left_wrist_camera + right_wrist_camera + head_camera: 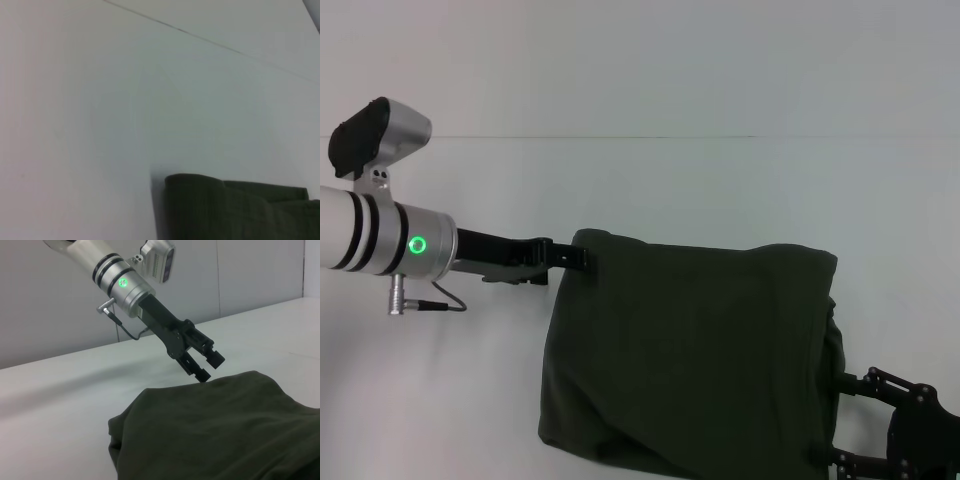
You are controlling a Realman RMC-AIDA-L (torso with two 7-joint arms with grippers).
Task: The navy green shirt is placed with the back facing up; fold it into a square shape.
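Note:
The navy green shirt [690, 350] lies folded into a rough rectangle on the white table, plain side up, right of centre in the head view. The left wrist view catches one folded edge of the shirt [235, 210], and the right wrist view shows its rumpled near corner [215, 430]. My left gripper [572, 256] reaches in from the left to the shirt's far left corner. Seen from the right wrist, the left gripper [209, 366] is open, its lower fingertip [202, 374] just at the cloth's edge with nothing between the fingers. My right gripper [855, 420] sits at the shirt's right edge, partly hidden by cloth.
The white table [650, 190] stretches bare behind and to the left of the shirt. A thin seam [620, 137] crosses its far part. A grey wall [240, 275] rises behind the table in the right wrist view.

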